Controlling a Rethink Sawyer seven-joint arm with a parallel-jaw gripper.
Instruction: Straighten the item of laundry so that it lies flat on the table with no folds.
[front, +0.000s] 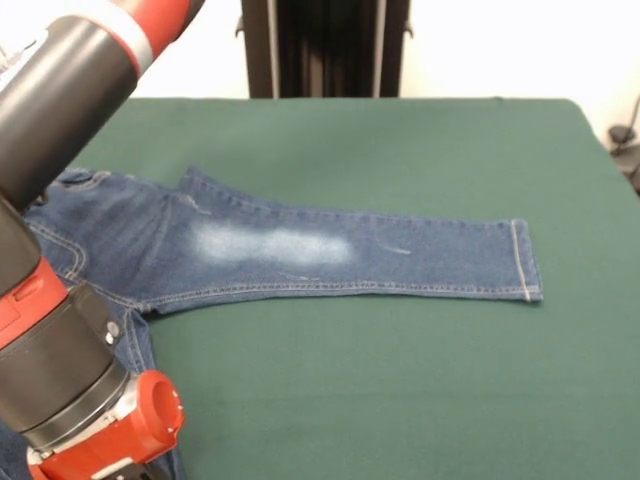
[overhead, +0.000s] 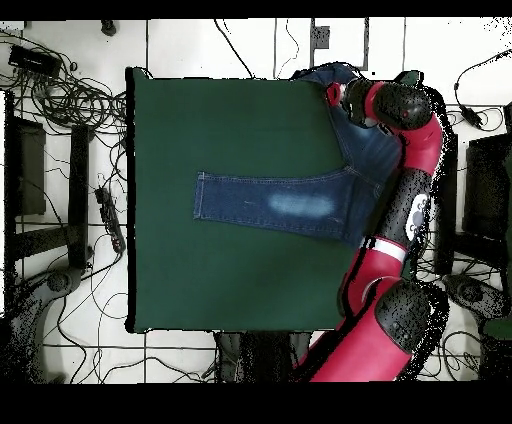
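Note:
The item of laundry, a small pair of blue jeans (front: 300, 250), lies on the left part of the green table (front: 420, 390). One leg stretches flat to the right, with a whitish faded patch and its hem near the table's right side. The other leg runs toward the near left corner and is mostly hidden under my red and black arm (front: 70, 380). In the overhead view the jeans (overhead: 270, 203) show one leg flat across the table (overhead: 200, 280) and the other leg bent toward the top right corner. My gripper (overhead: 337, 96) sits over that leg's end, its state hidden.
My arm (overhead: 410, 200) lies along the table's right edge in the overhead view, over the jeans' waist. Cables (overhead: 70, 95) and dark equipment (overhead: 25, 165) lie on the floor left of the table. A black column (front: 325, 45) stands behind the table's far edge.

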